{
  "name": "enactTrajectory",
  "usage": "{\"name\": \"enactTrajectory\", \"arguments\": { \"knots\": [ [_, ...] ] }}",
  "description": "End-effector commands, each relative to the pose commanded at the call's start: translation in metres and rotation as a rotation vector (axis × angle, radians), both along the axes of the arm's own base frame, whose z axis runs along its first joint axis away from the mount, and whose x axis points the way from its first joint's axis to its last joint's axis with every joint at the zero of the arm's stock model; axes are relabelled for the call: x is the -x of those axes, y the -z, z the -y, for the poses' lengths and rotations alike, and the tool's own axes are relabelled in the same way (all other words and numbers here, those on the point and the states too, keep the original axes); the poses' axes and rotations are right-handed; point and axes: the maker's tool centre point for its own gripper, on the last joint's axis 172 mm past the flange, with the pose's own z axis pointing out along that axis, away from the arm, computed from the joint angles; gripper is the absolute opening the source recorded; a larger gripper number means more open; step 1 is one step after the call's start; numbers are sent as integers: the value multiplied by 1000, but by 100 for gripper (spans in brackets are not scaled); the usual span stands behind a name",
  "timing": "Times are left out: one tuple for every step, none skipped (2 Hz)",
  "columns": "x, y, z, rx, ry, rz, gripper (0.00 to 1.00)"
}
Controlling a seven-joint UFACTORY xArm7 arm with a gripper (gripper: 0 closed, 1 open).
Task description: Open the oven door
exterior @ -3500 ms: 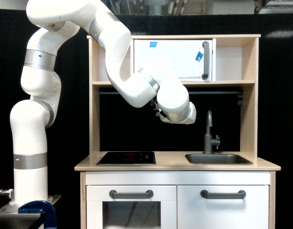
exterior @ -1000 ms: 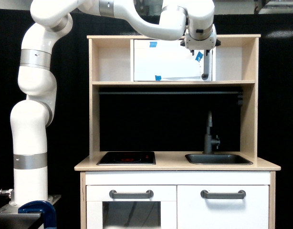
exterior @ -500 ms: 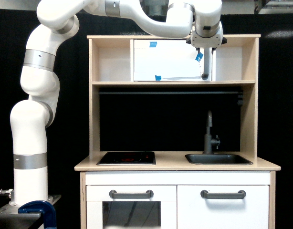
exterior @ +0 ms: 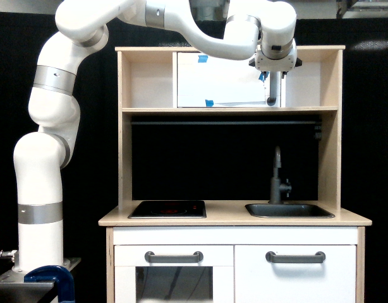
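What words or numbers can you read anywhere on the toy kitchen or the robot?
None can be read.
The hob shows small red glowing marks, too blurred to read.
The blue tape pieces on the oven door are blank.
The robot arm shows no label.

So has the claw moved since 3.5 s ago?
Yes: the claw went up and toward the exterior view's right, from left of the faucet to the oven door handle.
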Motion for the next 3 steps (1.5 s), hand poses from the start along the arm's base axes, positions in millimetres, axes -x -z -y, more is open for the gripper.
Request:
{"name": "enactTrajectory", "arguments": {
  "knots": [
    [-5, 14, -26, 0, 0, 0, 100],
    [-4, 10, -34, 0, 0, 0, 100],
    [-4, 12, -38, 0, 0, 0, 0]
  ]
}}
